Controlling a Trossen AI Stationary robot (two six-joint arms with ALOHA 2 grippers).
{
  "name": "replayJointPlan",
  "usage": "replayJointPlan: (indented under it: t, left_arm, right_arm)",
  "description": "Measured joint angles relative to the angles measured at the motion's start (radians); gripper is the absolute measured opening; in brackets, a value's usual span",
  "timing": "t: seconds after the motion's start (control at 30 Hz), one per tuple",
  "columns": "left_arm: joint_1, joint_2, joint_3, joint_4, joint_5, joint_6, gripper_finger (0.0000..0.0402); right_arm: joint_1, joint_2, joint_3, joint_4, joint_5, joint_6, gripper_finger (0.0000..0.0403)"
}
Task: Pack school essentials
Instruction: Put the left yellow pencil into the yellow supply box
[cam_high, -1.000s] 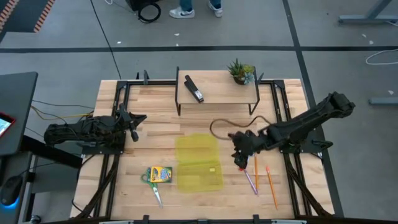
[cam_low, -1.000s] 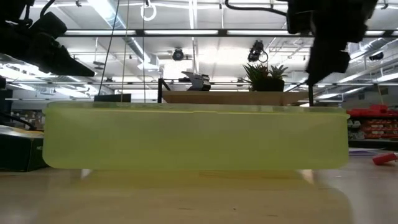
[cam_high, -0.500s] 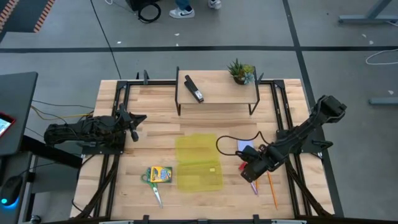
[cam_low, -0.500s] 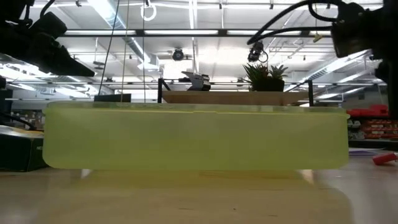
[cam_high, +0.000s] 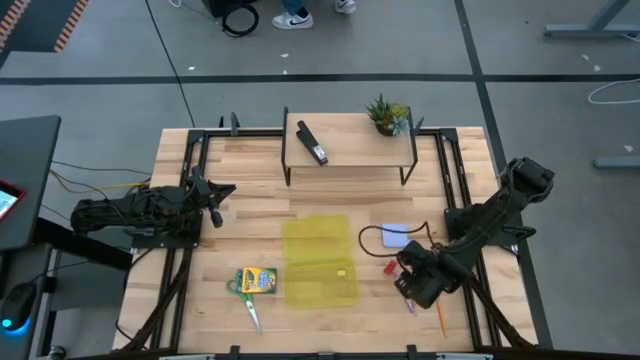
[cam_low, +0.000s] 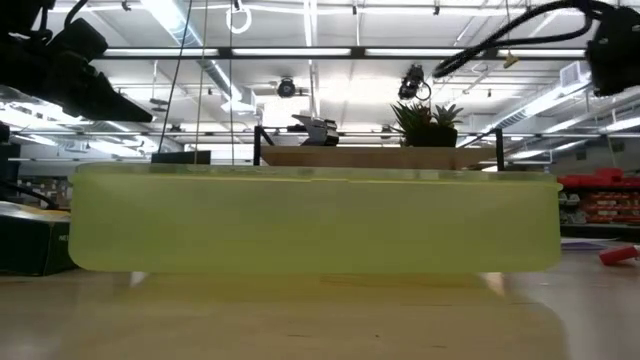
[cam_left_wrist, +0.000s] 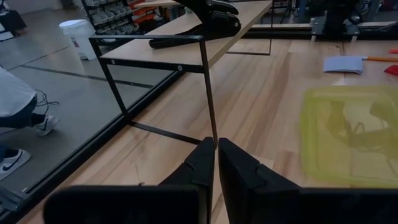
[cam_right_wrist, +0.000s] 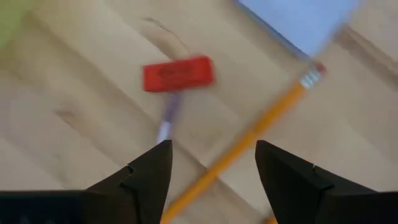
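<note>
Right gripper (cam_high: 408, 285) is seen low over the table's front right part, fingers (cam_right_wrist: 146, 177) partly open with nothing held between them. In the right wrist view an orange pencil (cam_right_wrist: 249, 140) lies diagonally across the gap, and the purple pen (cam_right_wrist: 168, 118) is seen just under the small red piece (cam_right_wrist: 178, 73), its end against that piece. A corner of the pale lavender-blue notepad (cam_right_wrist: 305, 18) is caught at the edge of the same view.

From above, the notepad (cam_high: 396, 236) lies flat on the table (cam_high: 250, 215) right of centre, with the red piece (cam_high: 388, 266) just in front of it toward the front edge. A second orange pencil (cam_high: 441, 318) is seen near the front right corner, partly covered by the arm.

The translucent yellow-green case (cam_high: 320, 260) lies open at mid-table toward the front edge; a small yellow item can be made out in it. The crayon box (cam_high: 258, 280) sits just left of the case, touching the green-handled scissors (cam_high: 245, 298), whose blades point at the front edge.

Left gripper (cam_high: 213, 203) is parked at the table's left edge, fingers (cam_left_wrist: 199, 168) pressed together, nothing held.

On the raised shelf (cam_high: 350, 150) at the back edge, a black stapler (cam_high: 312, 143) and a small potted plant (cam_high: 386, 114) are noted, well apart.
</note>
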Motion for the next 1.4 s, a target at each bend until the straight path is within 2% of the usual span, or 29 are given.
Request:
replayJointPlan:
  t: [0.17, 0.4, 0.63, 0.97, 1.4]
  left_arm:
    - [0.0, 0.0, 0.0, 0.0, 0.0, 0.0, 0.0037]
    - [0.0, 0.0, 0.0, 0.0, 0.0, 0.0, 0.0036]
    - [0.0, 0.0, 0.0, 0.001, 0.0, 0.0, 0.0028]
    - [0.0, 0.0, 0.0, 0.001, 0.0, 0.0, 0.004]
    - [0.0, 0.0, 0.0, 0.001, 0.0, 0.0, 0.0032]
  right_arm:
    - [-0.024, -0.001, -0.009, -0.03, -0.138, 0.185, 0.0225]
    - [-0.123, -0.001, -0.039, -0.029, -0.158, 0.28, 0.0204]
    - [-0.193, -0.001, -0.099, 0.039, -0.164, 0.291, 0.02]
    - [-0.207, -0.001, -0.14, 0.077, -0.176, 0.306, 0.02]
    - [-0.211, -0.006, -0.184, 0.132, -0.18, 0.376, 0.02]
